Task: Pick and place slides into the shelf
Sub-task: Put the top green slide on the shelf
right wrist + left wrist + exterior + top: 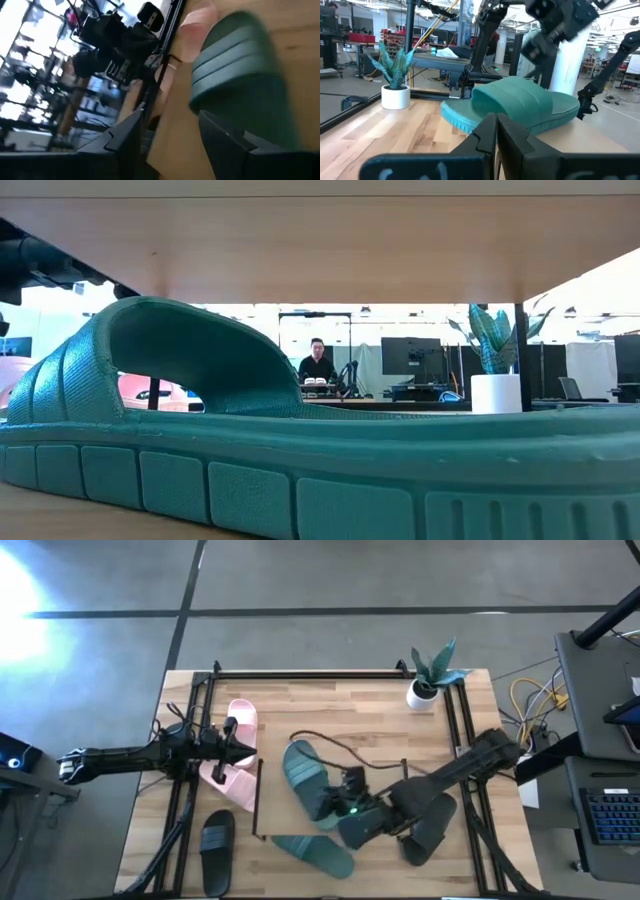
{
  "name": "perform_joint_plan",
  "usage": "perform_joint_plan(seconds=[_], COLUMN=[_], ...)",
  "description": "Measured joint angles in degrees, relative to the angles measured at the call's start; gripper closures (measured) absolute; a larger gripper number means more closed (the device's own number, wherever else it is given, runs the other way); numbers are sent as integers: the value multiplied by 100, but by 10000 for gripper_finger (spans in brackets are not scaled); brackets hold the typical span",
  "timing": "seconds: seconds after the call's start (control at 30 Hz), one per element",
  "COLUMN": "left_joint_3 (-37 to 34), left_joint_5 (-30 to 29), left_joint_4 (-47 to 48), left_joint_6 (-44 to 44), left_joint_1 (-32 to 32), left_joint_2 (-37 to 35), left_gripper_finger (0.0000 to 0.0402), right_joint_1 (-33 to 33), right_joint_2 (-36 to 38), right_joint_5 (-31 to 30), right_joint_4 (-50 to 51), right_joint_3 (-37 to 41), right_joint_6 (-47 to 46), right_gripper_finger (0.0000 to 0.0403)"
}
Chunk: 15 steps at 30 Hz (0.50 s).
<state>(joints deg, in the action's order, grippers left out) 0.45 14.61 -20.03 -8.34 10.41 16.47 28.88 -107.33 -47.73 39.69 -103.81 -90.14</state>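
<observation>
One teal slide [305,780] lies near the middle of the table [330,700], my right gripper [350,802] at its near end with fingers part open beside its strap, gripping nothing that I can see. A second teal slide [315,852] lies by the near edge, the two pink slides [232,755] overlap toward the left edge where my left gripper [232,740] hangs over them clenched tight, and a black slide [216,845] sits in the near left corner. A potted plant [432,675] stands at the far right corner.
</observation>
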Motion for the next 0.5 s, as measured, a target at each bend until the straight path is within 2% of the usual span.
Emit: perform_joint_plan(seconds=[0.07,0.13,0.23,0.37,0.5], left_joint_3=[0,0,0,0,0], left_joint_5=[0,0,0,0,-1], left_joint_4=[4,-3,-5,-1,2], left_joint_6=[0,0,0,0,0], left_joint_1=[0,1,1,2,1], left_joint_2=[-7,0,-7,-9,-7], left_gripper_finger=[402,402,402,402,402], right_joint_1=[-50,-166,-325,-378,-304], right_joint_2=[173,208,147,72,26], right_joint_5=[208,667,1298,1611,1217], right_joint_4=[729,1399,1685,1658,1761], right_joint_3=[-11,-7,13,2,6], right_joint_6=[-110,-276,177,1985,4056], right_gripper_finger=[230,247,283,323,330])
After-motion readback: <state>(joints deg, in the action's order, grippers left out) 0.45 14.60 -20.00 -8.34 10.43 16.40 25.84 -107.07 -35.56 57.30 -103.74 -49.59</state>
